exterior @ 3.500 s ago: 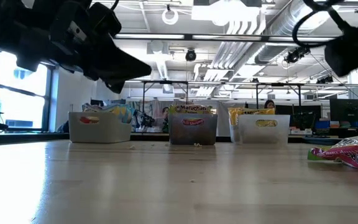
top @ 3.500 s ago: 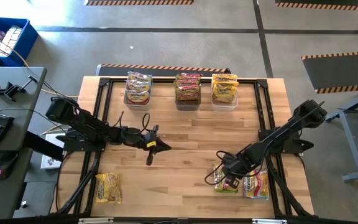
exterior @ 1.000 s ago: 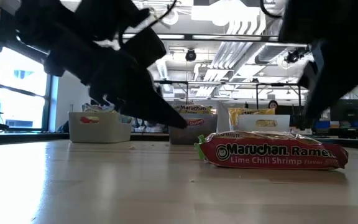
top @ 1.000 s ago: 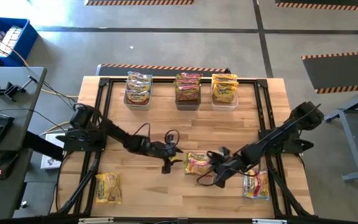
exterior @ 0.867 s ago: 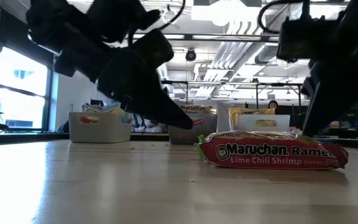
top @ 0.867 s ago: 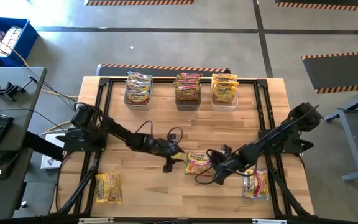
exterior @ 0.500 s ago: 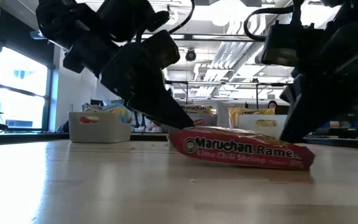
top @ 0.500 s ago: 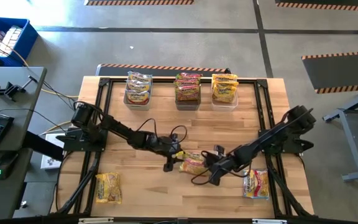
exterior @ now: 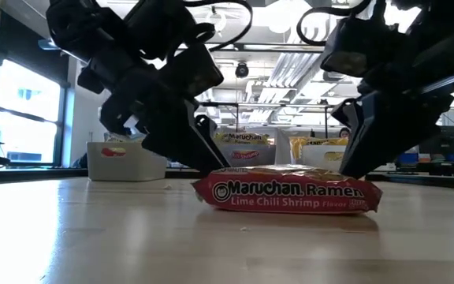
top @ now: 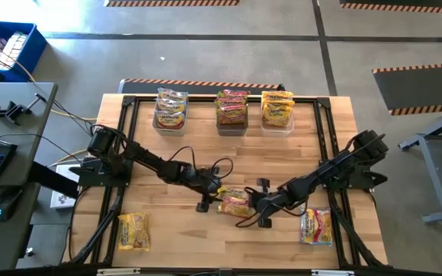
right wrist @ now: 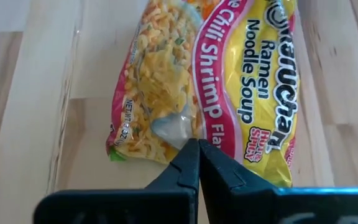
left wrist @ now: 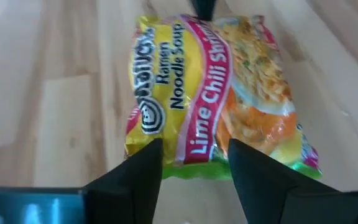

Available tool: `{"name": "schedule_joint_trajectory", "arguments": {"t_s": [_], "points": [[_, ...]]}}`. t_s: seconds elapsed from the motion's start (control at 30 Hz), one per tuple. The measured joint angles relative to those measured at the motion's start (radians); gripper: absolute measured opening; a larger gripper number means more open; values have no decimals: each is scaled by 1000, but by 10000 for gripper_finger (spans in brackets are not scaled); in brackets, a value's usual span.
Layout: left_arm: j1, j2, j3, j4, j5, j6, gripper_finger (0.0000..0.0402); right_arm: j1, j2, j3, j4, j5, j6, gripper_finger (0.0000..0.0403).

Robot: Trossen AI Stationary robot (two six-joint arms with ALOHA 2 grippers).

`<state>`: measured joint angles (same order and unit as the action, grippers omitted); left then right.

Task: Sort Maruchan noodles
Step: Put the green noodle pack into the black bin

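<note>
Both arms meet mid-counter over one flat crinkly yellow-and-pink plastic Maruchan packet point(top: 236, 202), label reads Lime Chili Shrimp, lying flat on the light wooden counter point(top: 206, 230).

Left hand point(top: 210, 198) is at the packet's left end, fingers point(left wrist: 135, 177) spread apart, straddling the packet edge without squeezing it. Right hand point(top: 261, 205) is at the packet's right end, its fingers point(right wrist: 182, 165) pressed together with their tips at the packet edge; the edge is pinched between them.

Low view shows the packet point(exterior: 288, 189) flat on the wood with a dark hand on each side.

Other packets: one yellow packet point(top: 133, 231) near the front left corner, one yellow-pink packet point(top: 315, 227) at front right, beside the right arm.

Along the far edge sit three rectangular plastic tubs holding stacked packets: left tub point(top: 170, 122), middle tub point(top: 232, 125), right tub point(top: 278, 124).
</note>
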<state>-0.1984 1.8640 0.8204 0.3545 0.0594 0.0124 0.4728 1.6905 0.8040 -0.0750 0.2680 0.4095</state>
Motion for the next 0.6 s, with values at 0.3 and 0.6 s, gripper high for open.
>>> {"name": "schedule_joint_trajectory", "arguments": {"t_s": [0.3,0.6], "points": [[44,-12,1,-81,124,26,78,-54,0,-1,59,-56,-152,0],[105,-79,-29,-171,151,95,6,-197,-22,-1,117,-165,-369,0]]}}
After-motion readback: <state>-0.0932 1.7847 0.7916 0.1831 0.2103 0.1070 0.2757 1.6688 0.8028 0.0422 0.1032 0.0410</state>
